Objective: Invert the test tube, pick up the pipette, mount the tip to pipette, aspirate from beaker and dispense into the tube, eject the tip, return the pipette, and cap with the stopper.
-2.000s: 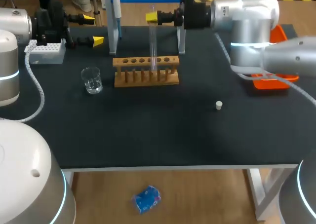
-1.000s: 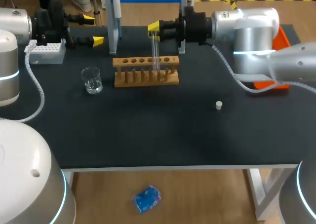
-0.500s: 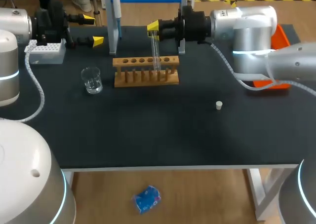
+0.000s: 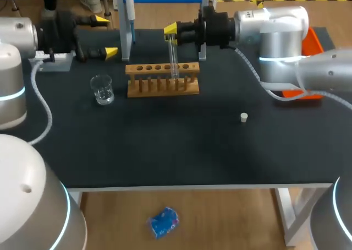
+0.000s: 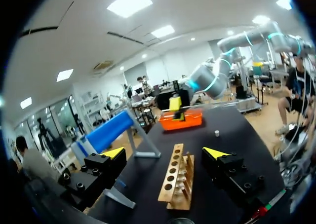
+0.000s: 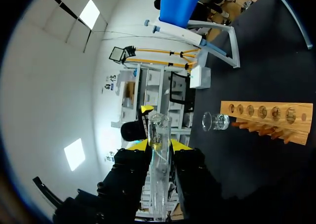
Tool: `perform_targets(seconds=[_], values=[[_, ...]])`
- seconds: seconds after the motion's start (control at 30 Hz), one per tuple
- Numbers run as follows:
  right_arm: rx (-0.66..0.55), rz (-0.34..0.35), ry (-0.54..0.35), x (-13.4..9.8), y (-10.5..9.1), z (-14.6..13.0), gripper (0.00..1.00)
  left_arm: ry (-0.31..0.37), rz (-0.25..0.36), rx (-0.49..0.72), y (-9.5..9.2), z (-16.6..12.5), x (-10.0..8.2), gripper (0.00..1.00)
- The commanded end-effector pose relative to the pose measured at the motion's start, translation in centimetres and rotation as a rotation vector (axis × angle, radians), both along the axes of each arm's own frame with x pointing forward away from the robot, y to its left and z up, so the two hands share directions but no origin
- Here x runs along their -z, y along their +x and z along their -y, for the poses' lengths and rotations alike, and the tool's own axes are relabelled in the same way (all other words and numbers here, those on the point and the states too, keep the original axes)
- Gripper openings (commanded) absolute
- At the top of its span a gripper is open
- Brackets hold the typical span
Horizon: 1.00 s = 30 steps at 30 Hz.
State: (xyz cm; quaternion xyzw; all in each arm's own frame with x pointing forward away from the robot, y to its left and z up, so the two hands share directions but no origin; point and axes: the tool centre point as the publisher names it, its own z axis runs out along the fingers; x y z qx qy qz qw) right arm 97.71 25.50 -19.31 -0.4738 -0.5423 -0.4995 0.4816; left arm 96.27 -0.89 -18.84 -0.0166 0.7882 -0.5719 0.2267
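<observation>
Orange tray (image 4: pixel 315 39) on table's (image 4: pixel 165 151) right edge

Left gripper (image 4: pixel 105 37) spread wide; right gripper (image 4: pixel 172 34) clamps the test tube (image 4: pixel 173 57).

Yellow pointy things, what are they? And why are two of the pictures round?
They are the tips of a robot's two pincers, which work like hands. One picture looks down on the black table from above. Each round one comes from a camera on an arm's wrist. The right pincer holds a glass test tube upright at the wooden rack. The left pincer is open and holds nothing. Also on the table are a small beaker and a little white stopper.
</observation>
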Motion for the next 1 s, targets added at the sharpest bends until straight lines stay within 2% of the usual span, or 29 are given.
perform_targets(seconds=[0.03,0.07,0.63,0.67,0.73,0.93,1.0], values=[[-0.001,0.001,-0.001,0.0,0.0,0.0,0.0,-0.017,0.21,0.027,-2.0,0.5,-0.2,1.0],[-0.001,0.001,-0.001,0.0,0.0,0.0,0.0,-0.012,0.236,0.026,-2.3,0.7,-0.3,1.0],[-0.001,0.001,-0.001,0.0,0.0,0.0,0.0,-0.007,0.229,0.013,-2.4,0.7,-0.4,1.0],[-0.001,0.001,-0.001,0.0,0.0,0.0,0.0,0.025,0.281,0.032,-2.6,1.0,-0.5,1.0],[-0.001,0.001,-0.001,0.0,0.0,0.0,0.0,0.046,0.355,0.047,-3.0,1.5,-0.6,1.0],[-0.001,0.001,-0.001,0.0,0.0,0.0,0.0,0.155,0.539,0.097,-4.5,2.2,-1.0,1.0],[-0.001,0.001,-0.001,0.0,0.0,0.0,0.0,0.19,0.619,0.124,-5.0,2.7,-1.2,1.0]])
